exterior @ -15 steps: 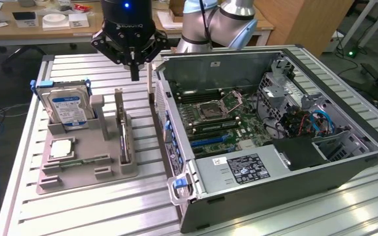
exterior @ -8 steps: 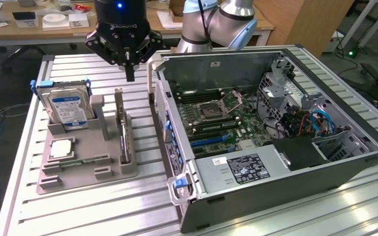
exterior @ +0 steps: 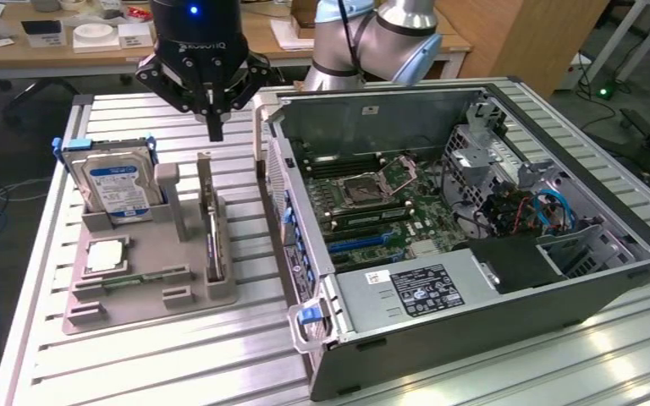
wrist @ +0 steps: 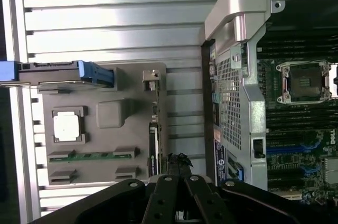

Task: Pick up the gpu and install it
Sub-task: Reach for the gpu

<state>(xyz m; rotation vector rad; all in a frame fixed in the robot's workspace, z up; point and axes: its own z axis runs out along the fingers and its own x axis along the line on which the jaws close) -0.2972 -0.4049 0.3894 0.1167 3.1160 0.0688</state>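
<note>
gpu (exterior: pixel 211 224) on edge in grey holder (exterior: pixel 133 306) on counter (exterior: pixel 190 364), below pincer (exterior: pixel 214 131), slightly off its line | pincer closed tight, empty | judgement: spread fingers first, centre over card's top edge, descend straight, clamp flat faces, keep clear of hard drive (exterior: pixel 118 188).

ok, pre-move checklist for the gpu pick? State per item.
1. gpu standing on edge in the grey holder: ok.
2. gripper carrying nothing: ok.
3. Jaws open enough to take the card: not ok, they are shut.
4. Gripper lined up over the card's top edge: cannot tell; it hangs roughly above the card's middle to near part.
5. PC case open, motherboard exposed: ok.
</note>
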